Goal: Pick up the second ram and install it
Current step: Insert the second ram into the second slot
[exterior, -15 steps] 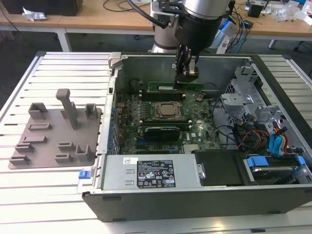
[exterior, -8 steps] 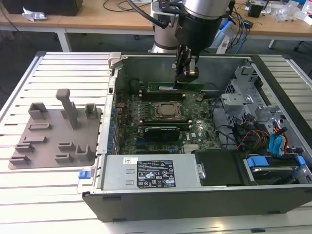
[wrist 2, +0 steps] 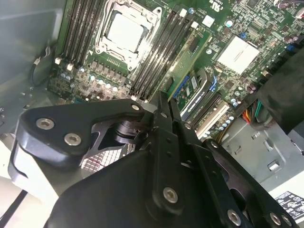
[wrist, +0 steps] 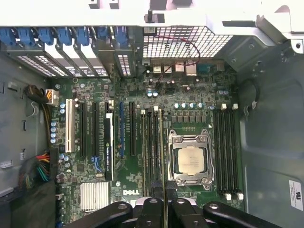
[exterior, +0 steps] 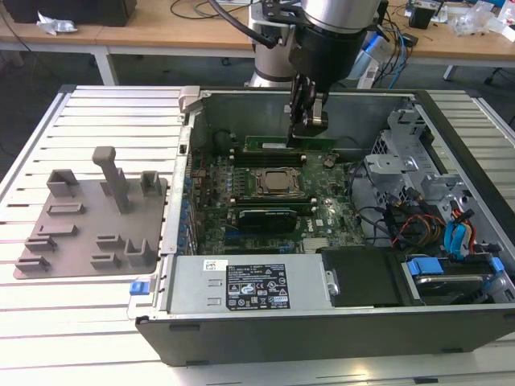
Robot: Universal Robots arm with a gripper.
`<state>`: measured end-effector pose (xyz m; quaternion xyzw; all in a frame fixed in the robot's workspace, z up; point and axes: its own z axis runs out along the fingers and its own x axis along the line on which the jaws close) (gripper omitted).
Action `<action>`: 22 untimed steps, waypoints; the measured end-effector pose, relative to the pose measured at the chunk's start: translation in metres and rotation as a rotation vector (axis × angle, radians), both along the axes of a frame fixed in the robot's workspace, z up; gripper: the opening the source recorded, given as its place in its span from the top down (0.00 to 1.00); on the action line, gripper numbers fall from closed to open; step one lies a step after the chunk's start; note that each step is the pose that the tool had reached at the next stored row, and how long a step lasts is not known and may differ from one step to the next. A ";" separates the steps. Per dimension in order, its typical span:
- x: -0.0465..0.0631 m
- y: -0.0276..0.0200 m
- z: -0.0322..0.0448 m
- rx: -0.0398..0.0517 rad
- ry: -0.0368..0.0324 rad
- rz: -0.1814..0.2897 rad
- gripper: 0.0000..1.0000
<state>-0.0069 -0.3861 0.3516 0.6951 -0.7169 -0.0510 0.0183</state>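
Green and very thin, the ram [exterior: 269,143] stands on edge inside the open case [exterior: 322,330], a long flat stick with darker patches along its face. The gripper [exterior: 310,129] is clenched on it from above. Its fingers pinch the two faces a little toward the exterior view's right of the middle, so more of the stick juts out to that view's left.

The long axis runs level, left to right in the exterior view. It follows the far case wall [exterior: 241,112] and lies parallel to the black slots [wrist: 149,152] on the board. In the first wrist view the stick shows edge-on as one narrow line coming out from between the fingertips. There it sits just beside the processor [wrist: 190,161], between it and that bank of slots. Whether its lower edge touches a slot I cannot tell from here.

Above the board, the space around the stick looks open. The expansion cards [wrist: 109,142] stand well apart beyond the slots. At the exterior view's right a drive cage [exterior: 402,161] and cables crowd that end of the case, and the power supply [exterior: 249,285] lies across the front edge.

Outside the case, a grey moulded tray [exterior: 88,217] lies on the slatted metal tabletop [exterior: 121,112] at the exterior view's left, well apart from the work.
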 end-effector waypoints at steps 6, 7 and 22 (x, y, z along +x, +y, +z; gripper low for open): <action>0.000 0.0000 -0.0255 0.0000 0.0000 0.000 0.87; 0.000 0.0000 -0.0285 0.0001 -0.0001 0.000 0.87; 0.000 0.0000 -0.0639 0.0001 0.0000 0.000 0.87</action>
